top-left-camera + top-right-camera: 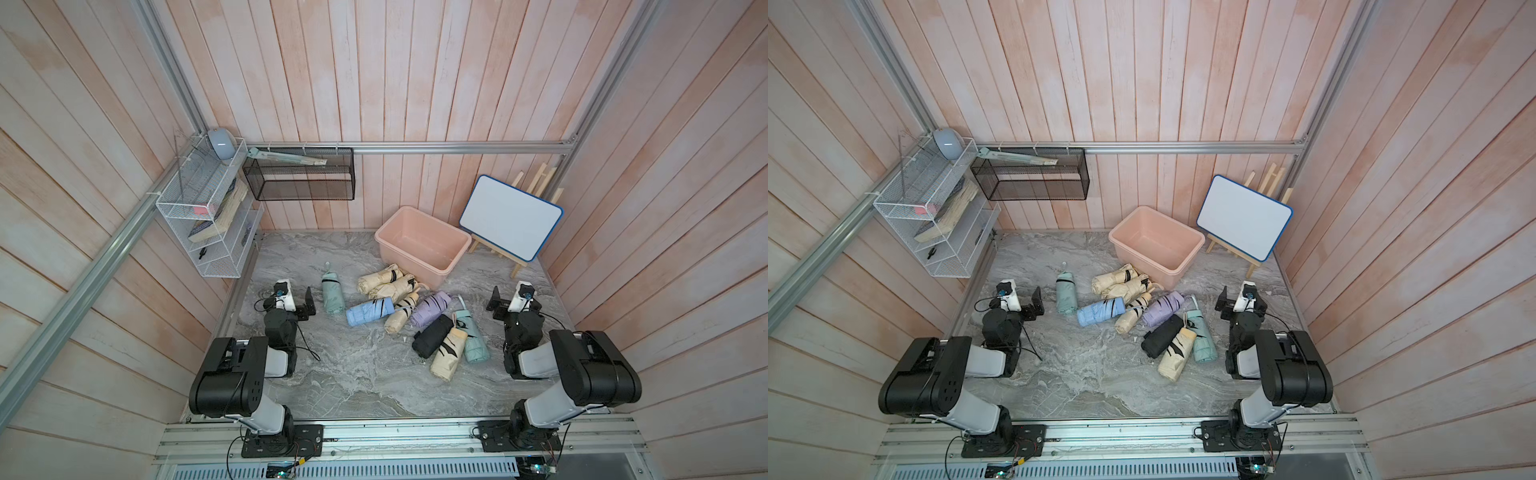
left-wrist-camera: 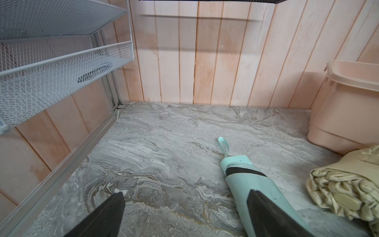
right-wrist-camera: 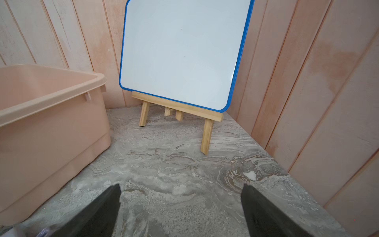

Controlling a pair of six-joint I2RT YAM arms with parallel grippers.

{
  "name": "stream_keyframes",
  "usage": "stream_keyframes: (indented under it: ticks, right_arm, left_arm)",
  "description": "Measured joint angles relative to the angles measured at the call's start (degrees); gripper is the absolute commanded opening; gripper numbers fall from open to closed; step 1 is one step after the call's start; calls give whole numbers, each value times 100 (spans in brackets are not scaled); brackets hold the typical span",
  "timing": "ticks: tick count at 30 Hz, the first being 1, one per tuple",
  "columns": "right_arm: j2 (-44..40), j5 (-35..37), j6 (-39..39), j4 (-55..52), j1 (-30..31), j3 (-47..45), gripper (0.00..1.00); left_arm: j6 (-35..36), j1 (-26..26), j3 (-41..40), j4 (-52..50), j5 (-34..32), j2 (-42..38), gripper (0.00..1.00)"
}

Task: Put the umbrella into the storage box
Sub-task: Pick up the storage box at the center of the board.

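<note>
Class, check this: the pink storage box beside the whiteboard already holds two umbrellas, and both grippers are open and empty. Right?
No. The storage box is empty, as both top views show; the umbrellas lie on the table before it. The rest stands: it is beside the whiteboard, and the left gripper and right gripper are open and empty.

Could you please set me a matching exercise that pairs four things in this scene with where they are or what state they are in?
Things:
1. storage box
2. whiteboard
3. black umbrella
4. black mesh basket

Places or states:
A. on a wooden easel
B. hung against the back wall
C. empty, on the table
D. in the umbrella pile

Pairs: 1-C, 2-A, 3-D, 4-B.
</note>
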Motion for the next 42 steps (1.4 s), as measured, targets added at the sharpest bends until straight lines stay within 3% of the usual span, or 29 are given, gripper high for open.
stream_keyframes:
  ticks: [17,21,29,32,36,42]
  right_arm:
    - [0,22,0,7,0,-4,98]
    - [-55,234,-4,435,57,-356,98]
    - [-1679,695,-138,433,431,-898,98]
    - [-2542,756,33,-201,446,-737,98]
    - [-3517,837,927,-2374,374,92,98]
    - [-3663,634,2107,-5171,282,1429,95]
  left_arm:
    - [0,0,0,0,0,0,100]
    - [-2,0,-11,11,0,-26,100]
    - [-2,-2,-109,-518,4,-1213,99]
    - [-94,-2,11,-1008,33,-1687,100]
    - [-597,-2,352,-1838,63,-2083,100]
    - [-1226,0,1104,-3259,533,-2098,100]
